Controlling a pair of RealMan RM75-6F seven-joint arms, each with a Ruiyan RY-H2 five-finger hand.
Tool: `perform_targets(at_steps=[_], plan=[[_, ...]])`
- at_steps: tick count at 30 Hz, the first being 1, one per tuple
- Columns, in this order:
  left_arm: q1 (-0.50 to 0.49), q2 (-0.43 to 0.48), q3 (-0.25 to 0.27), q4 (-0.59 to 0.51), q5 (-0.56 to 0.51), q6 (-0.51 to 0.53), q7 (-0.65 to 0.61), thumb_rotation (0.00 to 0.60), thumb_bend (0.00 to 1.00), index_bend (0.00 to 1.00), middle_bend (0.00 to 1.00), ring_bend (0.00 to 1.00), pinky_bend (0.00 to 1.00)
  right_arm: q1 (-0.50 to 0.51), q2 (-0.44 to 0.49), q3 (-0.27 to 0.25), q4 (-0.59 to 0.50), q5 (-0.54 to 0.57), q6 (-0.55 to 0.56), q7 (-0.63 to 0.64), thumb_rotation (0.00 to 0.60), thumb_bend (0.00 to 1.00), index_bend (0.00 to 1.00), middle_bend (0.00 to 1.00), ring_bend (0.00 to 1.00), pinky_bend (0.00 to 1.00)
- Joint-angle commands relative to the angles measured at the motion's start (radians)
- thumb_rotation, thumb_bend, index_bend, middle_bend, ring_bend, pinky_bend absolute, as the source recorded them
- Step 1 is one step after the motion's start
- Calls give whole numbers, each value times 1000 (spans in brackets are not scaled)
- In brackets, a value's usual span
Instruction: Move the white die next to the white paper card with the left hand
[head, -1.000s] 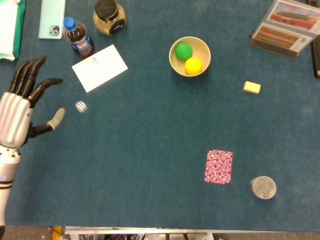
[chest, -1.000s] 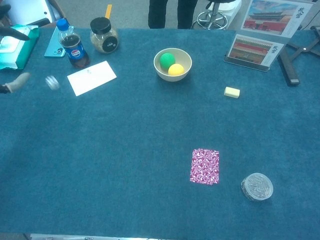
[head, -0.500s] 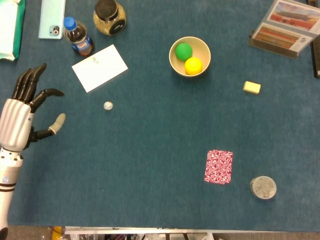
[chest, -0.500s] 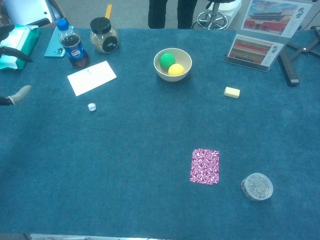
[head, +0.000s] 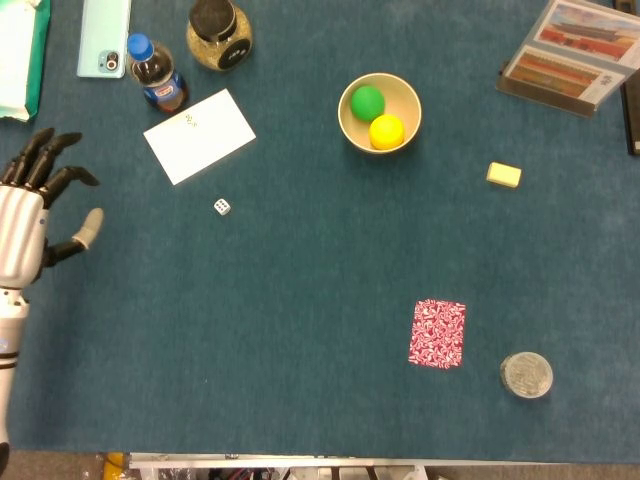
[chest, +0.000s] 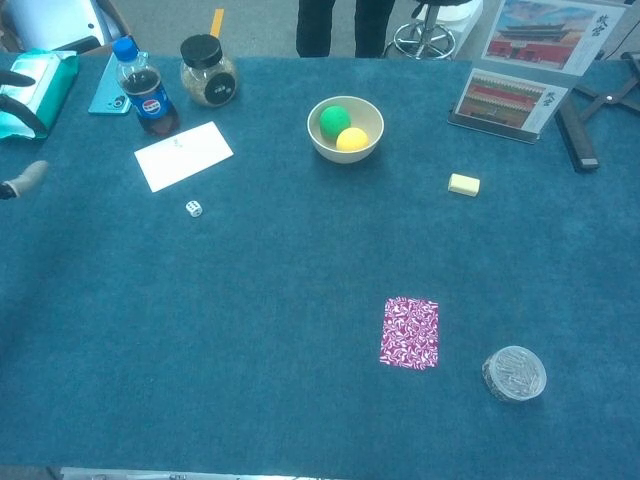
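So the white die (head: 222, 207) sat on the blue table (head: 300, 300) just below the lower corner of the white paper card (head: 199, 136), close to it but not touching, with dark pips facing up, though too small to count. Over at the table's edge the left hand (head: 28, 215) hovered well apart from the die, fingers spread and thumb sticking out, holding nothing. The head view showed most of it with the forearm running off the bottom corner; the chest view only caught a pale thumb tip and two dark fingers at the frame edge, so not much to read there. The right hand wasn't visible in either view. Behind the card stood a cola bottle (head: 155, 74) and a dark-lidded jar (head: 218, 33), with a phone (head: 104, 37) and a teal packet (chest: 30, 95) partly cut off by the frame. A bowl (head: 352, 125) held a green ball (head: 367, 101) and a yellow ball (head: 386, 131). Further off were a yellow block (head: 504, 175), a red patterned card (head: 437, 333) and a round clear lid-like thing (head: 526, 374) I couldn't really identify.
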Motion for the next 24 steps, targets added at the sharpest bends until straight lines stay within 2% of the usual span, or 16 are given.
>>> perform_targets(at_steps=[1, 8, 12, 16, 24], plan=[[2, 80, 3, -63, -51, -82, 124, 600, 316, 392, 204, 146, 320, -1, 26, -3, -45, -8, 10, -68, 600, 0, 510, 412, 261, 369], [10, 204, 30, -194, -115, -194, 275, 600, 316, 336, 206, 146, 332, -21, 91, -17, -184, 21, 23, -271, 600, 0, 510, 412, 261, 370], [19, 258, 34, -263, -160, -231, 341, 600, 316, 330, 207, 148, 337, -55, 116, -21, -262, 29, 81, -357, 600, 0, 510, 412, 261, 369], [25, 283, 17, -318, -199, -238, 362, 600, 316, 330, 208, 149, 342, -90, 119, -27, -289, 23, 138, -377, 600, 0, 510, 412, 261, 370], [34, 273, 5, -317, -195, -220, 369, 600, 316, 331, 213, 151, 350, -112, 108, -30, -274, 22, 161, -357, 600, 0, 510, 412, 261, 370]])
